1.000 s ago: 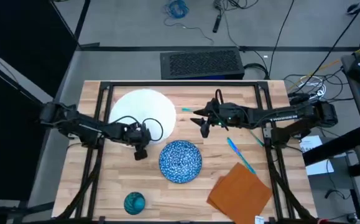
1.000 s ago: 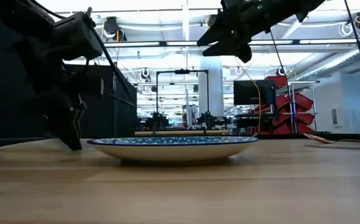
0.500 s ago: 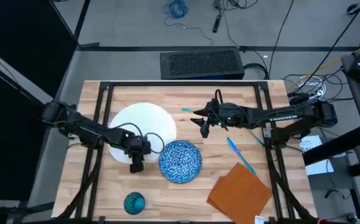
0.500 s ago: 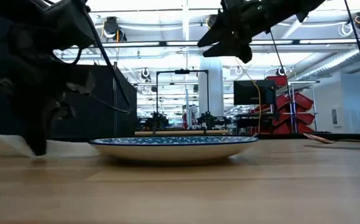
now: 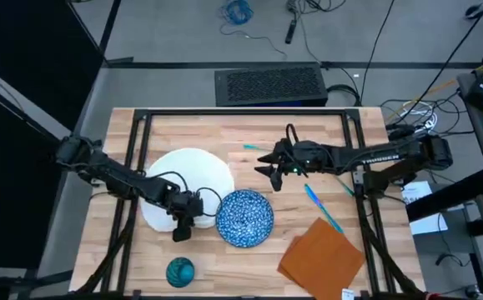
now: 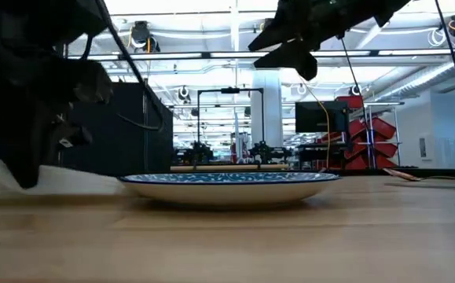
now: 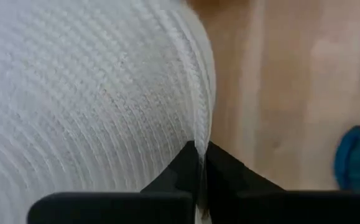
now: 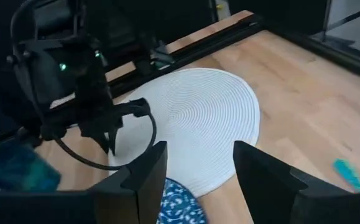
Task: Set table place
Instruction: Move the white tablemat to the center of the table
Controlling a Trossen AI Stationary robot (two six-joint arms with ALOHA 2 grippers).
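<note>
The white round placemat [image 5: 187, 185], with a ribbed surface, lies on the table [image 5: 308, 133] left of centre. My left gripper [image 5: 180, 229] is shut on its near rim. The blue speckled bowl [image 5: 245, 218] rests on its base right beside the placemat. My right gripper [image 5: 272, 172] hangs open above the table's middle, clear of everything; its wrist view looks past its spread fingers [image 8: 152, 168] down at the placemat [image 8: 207, 118]. The teal cup [image 5: 180, 271] stands near the front edge. The orange-brown napkin [image 5: 322, 254] and blue cutlery [image 5: 323, 208] lie at the right. My left gripper pinches the placemat's rim [image 7: 198, 134] between its two fingers, on the placemat's near side close to the bowl. The fingers come from above, slanting down. The rest of the placemat lies flat on the table.
A small teal piece of cutlery [image 5: 249, 147] lies far of centre. Black frame rails [image 5: 137, 167] run along the table's left and right sides. Bare wood shows along the far side and between the cup and the napkin.
My left gripper, shut on the placemat's rim, has drawn the placemat along the table toward the near edge. The placemat has slid flat, close beside the bowl, and the bowl has shifted a little toward the right.
</note>
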